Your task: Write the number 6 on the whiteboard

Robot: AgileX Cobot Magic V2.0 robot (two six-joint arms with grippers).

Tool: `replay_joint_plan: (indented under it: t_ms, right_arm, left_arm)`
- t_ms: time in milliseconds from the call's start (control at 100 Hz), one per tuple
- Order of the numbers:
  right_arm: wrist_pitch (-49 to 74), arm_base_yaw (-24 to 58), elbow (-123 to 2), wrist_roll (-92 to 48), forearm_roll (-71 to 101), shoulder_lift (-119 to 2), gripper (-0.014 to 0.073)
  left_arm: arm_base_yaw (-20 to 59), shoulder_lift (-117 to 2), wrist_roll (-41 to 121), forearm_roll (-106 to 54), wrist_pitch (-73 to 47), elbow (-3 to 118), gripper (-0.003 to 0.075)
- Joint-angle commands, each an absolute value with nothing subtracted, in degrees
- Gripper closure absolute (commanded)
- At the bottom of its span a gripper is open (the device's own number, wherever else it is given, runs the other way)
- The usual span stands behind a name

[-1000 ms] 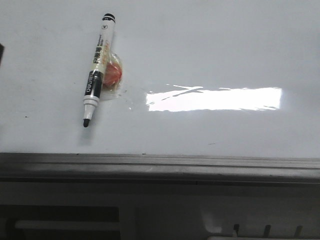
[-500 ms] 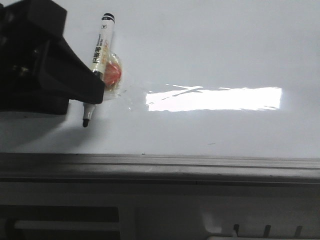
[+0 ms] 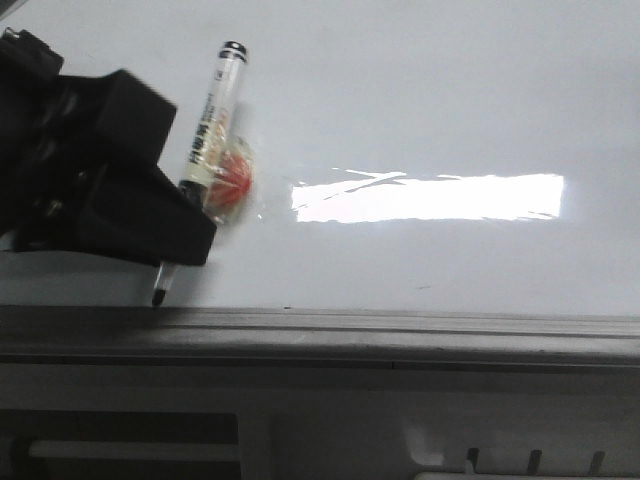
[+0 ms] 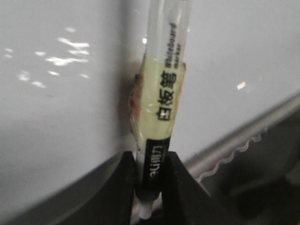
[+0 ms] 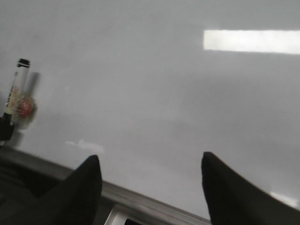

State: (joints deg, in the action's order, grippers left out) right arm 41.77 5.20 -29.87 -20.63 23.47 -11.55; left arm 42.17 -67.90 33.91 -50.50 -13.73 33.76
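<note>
Glossy white, the whiteboard (image 3: 420, 110) filled most of my front view, a bright bar of glare (image 3: 428, 198) across its right half and a grey metal edge strip (image 3: 400, 328) along its near side. I could see no number 6 on it, no drawn line at all. At the left of my screen sat the black left claw (image 3: 175, 235), closed on the marker (image 3: 200, 165); my left wrist view showed both fingers (image 4: 180, 180) pinching the black band of the barrel, the white tip end poking out below them. The marker stood tilted, its black-capped end leaning away and to the right, its dark tip just above the edge strip at the board's near left. A small red-orange lump (image 3: 232, 180) wrapped in clear tape clung to the barrel. My right wrist view showed the right claw (image 5: 150, 180) spread wide and empty over the board's near edge.
</note>
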Motion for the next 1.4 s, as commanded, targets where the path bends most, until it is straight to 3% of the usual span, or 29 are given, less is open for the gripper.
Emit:
replay_joint_plan:
  t_ms: [0, 110, 230, 680, 1390]
  right_arm:
    - [42.04, 9.02, -33.48, -25.54, 24.42, -15.19, 0.0178]
    - [45.17, 15.49, -35.15, -32.32, 26.91, -20.52, 0.0178]
    - [45.17, 22.07, -35.03, -40.7, 32.66, -27.05, 0.0178]
    - [30.04, 42.17, -35.03, -46.15, 36.64, -46.2, 0.0178]
    - [7.62, 55.23, -35.14, -46.15, 36.86, -56.21, 0.0178]
  left_arm:
    - [42.52, -64.75, 44.95, -47.32, -24.02, 37.42, 0.0739]
    - [43.75, -62.68, 62.91, -46.35, -36.65, 39.4, 0.0739]
    - [45.38, -61.95, 70.83, -46.11, -36.84, 39.64, 0.0739]
    - [45.62, -62.06, 73.07, -35.48, -31.97, 39.64, 0.0739]
    - [45.62, -62.06, 73.17, -35.83, -31.87, 39.64, 0.0739]
